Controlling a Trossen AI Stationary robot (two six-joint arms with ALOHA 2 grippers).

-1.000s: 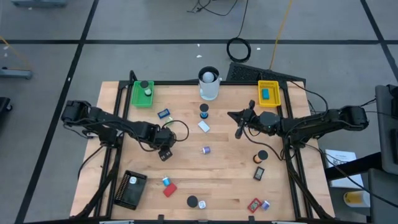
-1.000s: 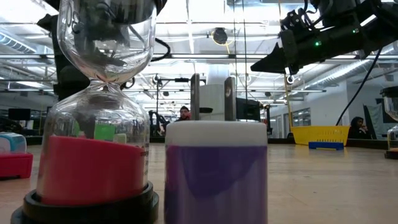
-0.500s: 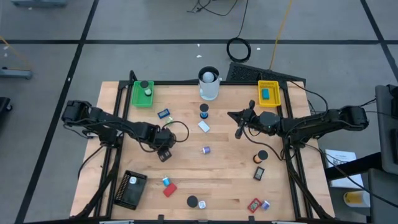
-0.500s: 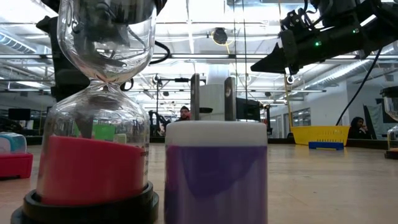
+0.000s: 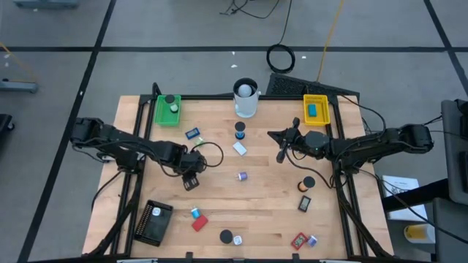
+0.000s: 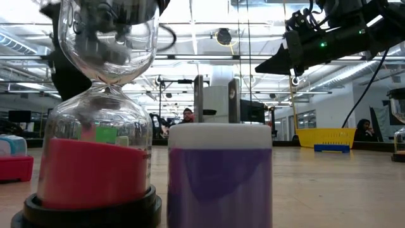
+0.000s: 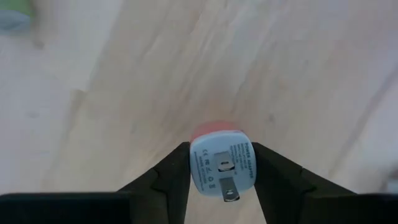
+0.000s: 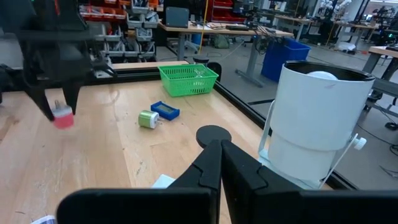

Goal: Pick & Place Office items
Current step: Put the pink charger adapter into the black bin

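Note:
My left gripper [image 5: 191, 179] hangs over the left middle of the table, shut on a small plug adapter [image 7: 221, 165]. The adapter has a white face with a metal prong and a red end. The right wrist view shows the adapter [image 8: 63, 117] below the dark fingers. My right gripper [image 5: 281, 155] is shut, holds nothing and points level above the table's right middle. Other office items lie loose: a blue block [image 5: 193, 134], a black cap [image 5: 240, 130], a white piece [image 5: 240, 148] and a purple plug adapter. My left gripper pinches the adapter's two opposite sides [image 7: 194, 168] between its two fingers. The fingers come from above and point down. The white prong face is turned up toward the wrist and the red end [image 7: 214, 129] points down. The adapter hangs just clear of the table.
A green tray [image 5: 167, 111] stands at the far left, a yellow tray [image 5: 316, 109] at the far right and a black tray [image 5: 153, 221] at the near left. A tall white cup [image 5: 246, 98] stands at the far middle. More small items lie near the front edge [image 5: 230, 237] and on the right [image 5: 305, 193].
My left gripper has risen a little with the adapter between its fingers. In the low view its arm has shifted behind the hourglass. My right arm has kept still.

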